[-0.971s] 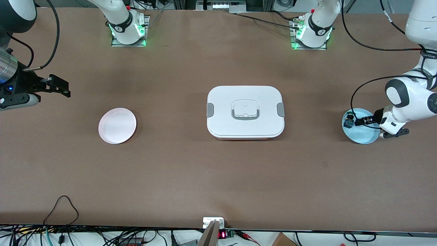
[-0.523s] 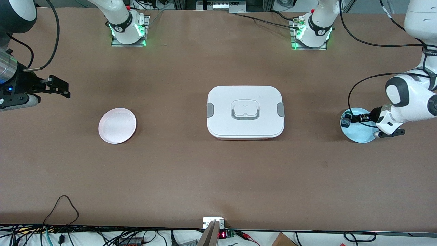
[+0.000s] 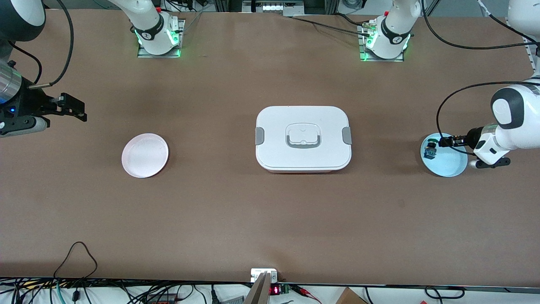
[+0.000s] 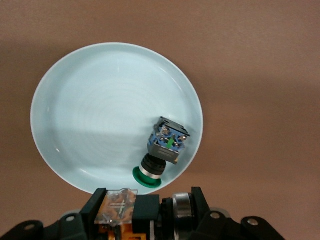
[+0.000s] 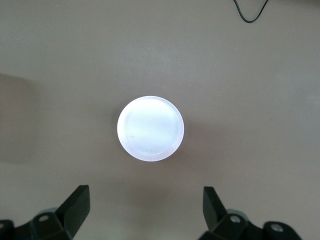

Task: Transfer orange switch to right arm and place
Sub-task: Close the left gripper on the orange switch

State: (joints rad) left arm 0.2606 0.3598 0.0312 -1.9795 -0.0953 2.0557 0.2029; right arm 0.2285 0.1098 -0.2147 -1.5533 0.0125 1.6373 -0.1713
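Orange switch [image 4: 118,212] clamped in left gripper [image 3: 444,142], held over blue plate [image 3: 453,166]. Green-blue switch [image 4: 164,149] lying in plate. Right gripper [image 3: 75,110] parked above table near pink plate [image 3: 144,155], jaws apart.

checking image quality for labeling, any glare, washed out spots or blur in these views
Right wrist view: the pink plate is blown out to glowing white. Left wrist view: the blue plate is evenly lit, with a soft shadow band. Front view: sharp, with dim patches on the table.
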